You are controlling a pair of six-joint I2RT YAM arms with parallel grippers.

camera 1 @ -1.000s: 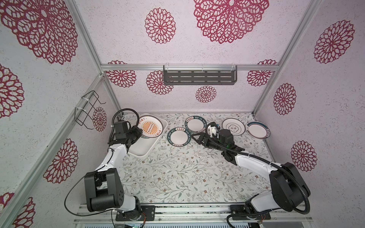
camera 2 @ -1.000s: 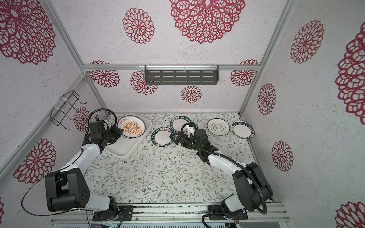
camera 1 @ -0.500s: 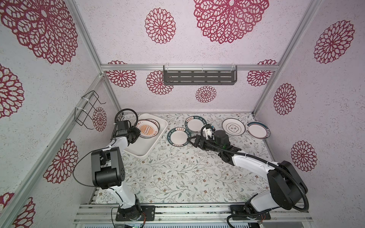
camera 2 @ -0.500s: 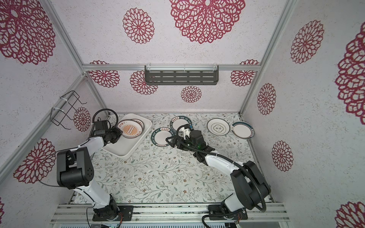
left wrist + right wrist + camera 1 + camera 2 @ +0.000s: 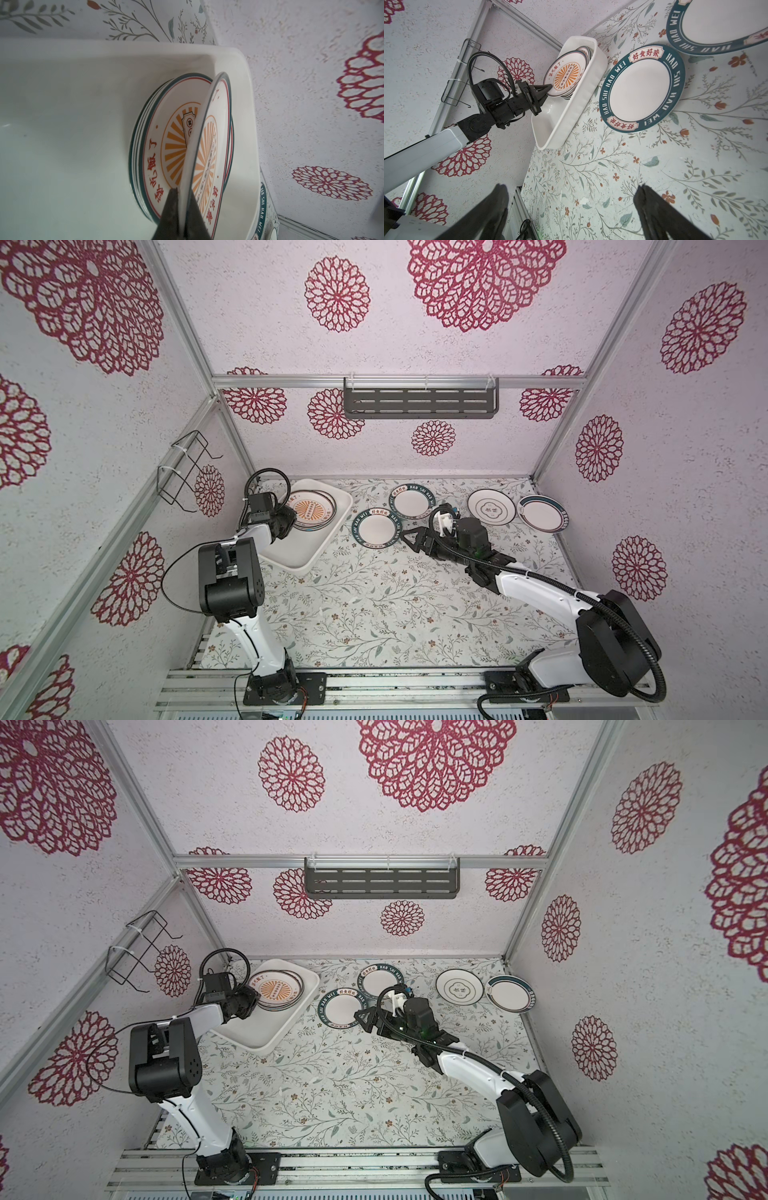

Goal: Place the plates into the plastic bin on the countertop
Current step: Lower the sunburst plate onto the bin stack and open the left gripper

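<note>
The left gripper is pinching a glossy round white sunburst plate, which is leaning tilted over the stacked plates inside the shallow white plastic bin. The right gripper is hovering wide open above the vine-printed countertop.

Out on the countertop: two teal lettered-rim plates, one thin-ringed plate, one teal-edged plate, so four total. One plastic bin. Inside, one stack of sunburst plates, exact count hard to tell, plus one tilted sunburst plate. One slotted shelf, one wire rack.
</note>
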